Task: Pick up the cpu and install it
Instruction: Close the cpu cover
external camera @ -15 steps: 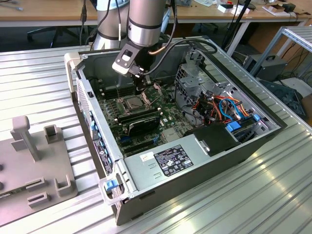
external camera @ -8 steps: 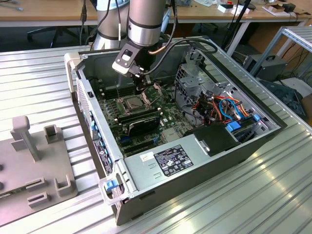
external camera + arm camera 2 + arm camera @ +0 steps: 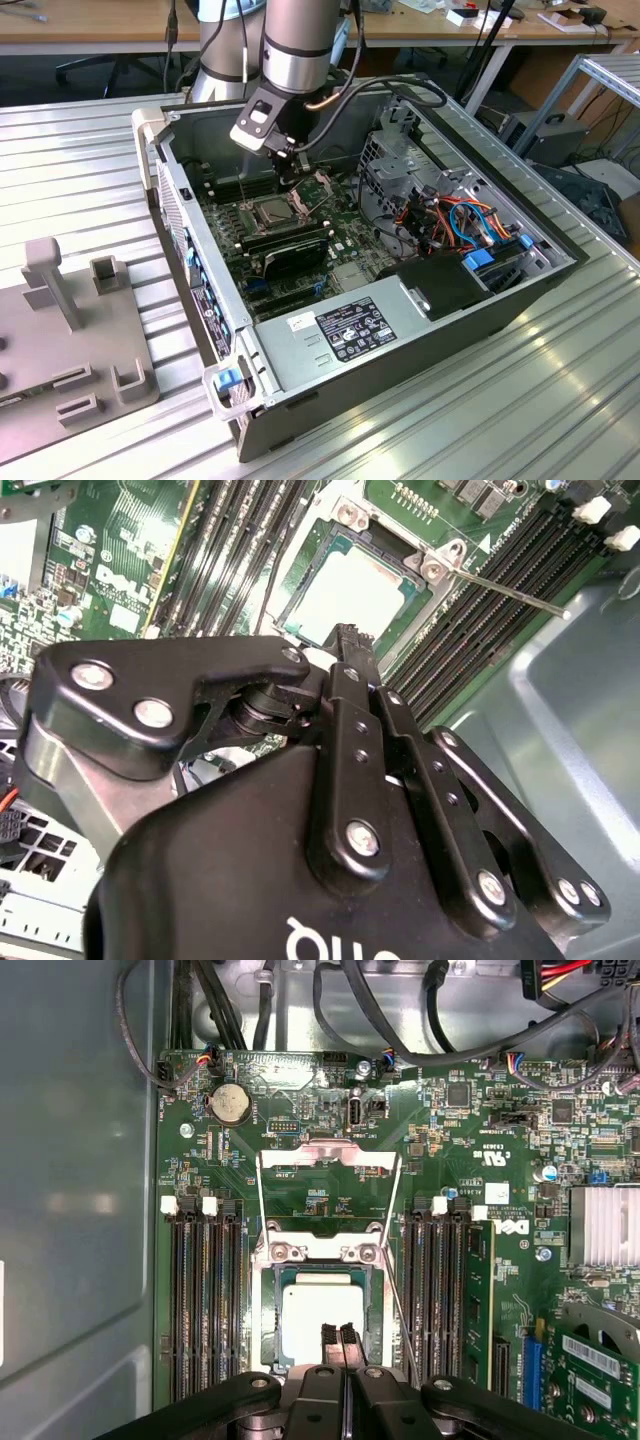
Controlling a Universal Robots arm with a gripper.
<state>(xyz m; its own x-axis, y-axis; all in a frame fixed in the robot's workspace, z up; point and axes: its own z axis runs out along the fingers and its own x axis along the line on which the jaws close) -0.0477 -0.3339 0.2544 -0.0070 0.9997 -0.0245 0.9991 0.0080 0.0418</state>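
Gripper closed to a narrow point, its two black fingers pressed together with nothing between them, poised over one edge of the cpu. The cpu lies flat in its socket at the middle of the motherboard, between two banks of memory slots. Whether the fingertips touch the chip or hang just above it cannot be told. The gripper's own black linkage hides the near part of the chip in both wrist views. The first wrist view shows the metal load plate swung open and lying back from the socket toward the board's edge with the round coin battery. The second wrist view shows the thin socket lever standing free beside the socket, crossing over the memory slots. In the exterior view the arm reaches down into the open computer case, which lies on its side on a ribbed metal table. There the fingertips cannot be picked out for certain below the wrist housing, and the socket is small but can be made out. A power supply fills the case's near corner.
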